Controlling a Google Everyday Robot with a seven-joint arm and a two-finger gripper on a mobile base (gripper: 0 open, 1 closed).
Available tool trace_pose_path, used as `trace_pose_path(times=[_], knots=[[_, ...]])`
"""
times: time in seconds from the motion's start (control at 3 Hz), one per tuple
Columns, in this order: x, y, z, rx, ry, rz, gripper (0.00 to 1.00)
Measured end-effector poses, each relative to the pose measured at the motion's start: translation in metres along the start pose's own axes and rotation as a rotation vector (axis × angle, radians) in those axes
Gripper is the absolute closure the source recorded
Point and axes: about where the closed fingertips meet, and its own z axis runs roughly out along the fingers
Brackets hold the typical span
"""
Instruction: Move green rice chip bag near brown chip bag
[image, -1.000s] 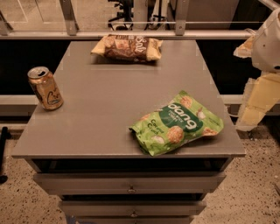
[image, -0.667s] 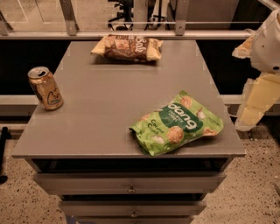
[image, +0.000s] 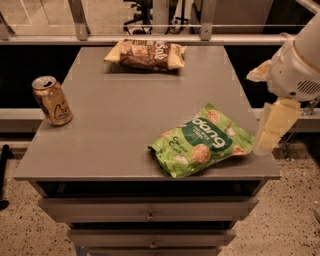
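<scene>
Camera view cuts the arm off at the right edge. The gripper (image: 257, 112) hangs just off the table's (image: 115, 130) right side, fingers apart. The green rice chip bag (image: 202, 141) lies near the front right corner, its long axis running diagonally from front-left to back-right. The brown chip bag (image: 147, 54) lies crosswise at the far edge, well apart.

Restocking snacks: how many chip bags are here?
2: brown chip bag at the far edge; green rice chip bag front right, near the gripper beside the table.
</scene>
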Motion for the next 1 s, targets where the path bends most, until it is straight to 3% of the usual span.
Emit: trace_pose_path(times=[0.33,1.0], knots=[[-0.009,0.003,0.036,-0.051,-0.067,0.005,0.00],[-0.029,0.015,0.079,-0.102,-0.195,0.059,0.00]])
